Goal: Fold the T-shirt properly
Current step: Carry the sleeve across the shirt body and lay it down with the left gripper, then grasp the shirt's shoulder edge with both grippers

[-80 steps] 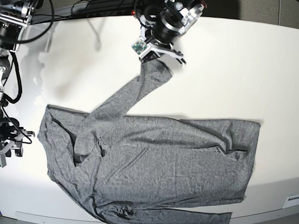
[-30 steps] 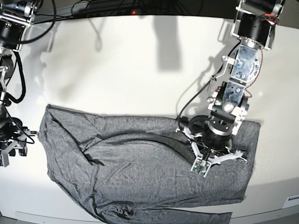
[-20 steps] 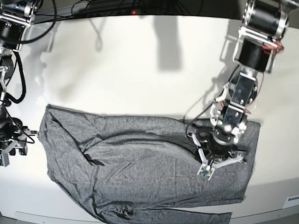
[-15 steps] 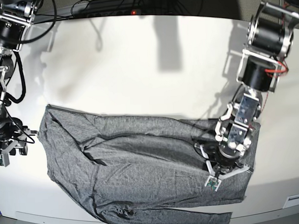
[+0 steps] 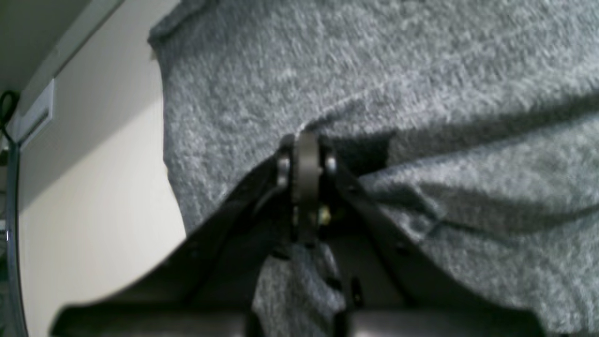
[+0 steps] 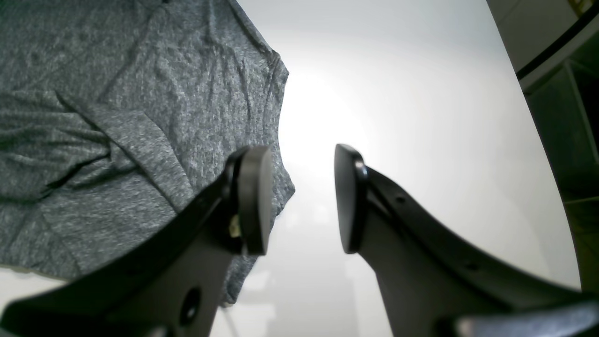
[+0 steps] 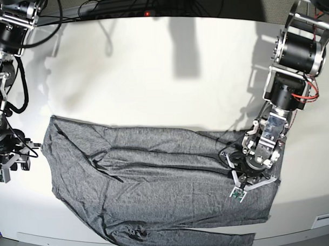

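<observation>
T-shirt (image 7: pixel 156 182) spread flat on desk (image 7: pixel 168 74), long axis left–right | left tool (image 7: pixel 253 180) clamped on sleeve fabric over hem end, nearer arm | right tool (image 6: pixel 299 199) parted, empty, beside collar end

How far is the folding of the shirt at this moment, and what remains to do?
Early stage. Done: one sleeve lies across the body of the T-shirt instead of out on the table. In hand: the left gripper is shut on a pinch of cloth near the shirt's edge. The right gripper is open and holds nothing, beside the opposite edge. Left: the other sleeve at the near edge, then folding the wide, wrinkled body.
</observation>
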Controlling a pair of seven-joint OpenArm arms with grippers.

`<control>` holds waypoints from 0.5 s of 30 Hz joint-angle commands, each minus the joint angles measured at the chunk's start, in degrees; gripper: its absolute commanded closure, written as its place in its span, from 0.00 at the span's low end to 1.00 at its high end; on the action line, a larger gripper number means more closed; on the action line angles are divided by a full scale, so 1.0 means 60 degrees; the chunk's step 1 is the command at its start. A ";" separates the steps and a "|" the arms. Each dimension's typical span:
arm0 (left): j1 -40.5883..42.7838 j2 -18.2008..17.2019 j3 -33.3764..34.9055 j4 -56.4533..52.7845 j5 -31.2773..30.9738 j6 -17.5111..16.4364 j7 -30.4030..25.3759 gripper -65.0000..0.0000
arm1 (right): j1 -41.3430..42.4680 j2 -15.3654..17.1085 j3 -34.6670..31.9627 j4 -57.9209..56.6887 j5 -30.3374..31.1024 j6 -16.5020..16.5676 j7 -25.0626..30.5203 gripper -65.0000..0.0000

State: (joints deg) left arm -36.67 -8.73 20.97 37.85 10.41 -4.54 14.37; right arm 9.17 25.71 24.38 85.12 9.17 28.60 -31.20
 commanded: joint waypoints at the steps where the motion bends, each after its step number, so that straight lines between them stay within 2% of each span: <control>1: -0.0368 -0.0029 -0.0044 0.0142 0.0007 0.0106 -0.0124 1.00 | 0.0193 0.0204 0.0058 0.0175 0.0084 0.0011 0.0197 0.65; 6: -0.0372 -0.0033 -0.0044 0.0142 0.0117 0.0109 -0.0135 1.00 | 0.0193 0.0208 0.0062 0.0175 0.0084 0.0011 0.0193 0.65; 11: -0.0375 -0.0033 -0.0044 0.0142 0.1428 0.0117 -0.0124 1.00 | 0.0193 0.0204 0.0062 0.0175 0.0084 0.0011 0.0193 0.65; 13: -0.0375 -0.0033 -0.0044 0.0142 0.1519 0.0117 -0.0131 0.85 | 0.0193 0.0204 0.0058 0.0175 0.0084 0.0011 0.0193 0.65; 15: -0.0379 -0.0033 -0.0044 0.0142 0.1519 0.0160 -0.0135 0.77 | 0.0193 0.0200 0.0058 0.0175 0.0084 0.0011 0.0193 0.65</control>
State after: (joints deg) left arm -36.69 -8.73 20.97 37.87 19.31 -4.49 14.94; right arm 9.17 25.71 24.38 85.12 9.19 28.60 -31.20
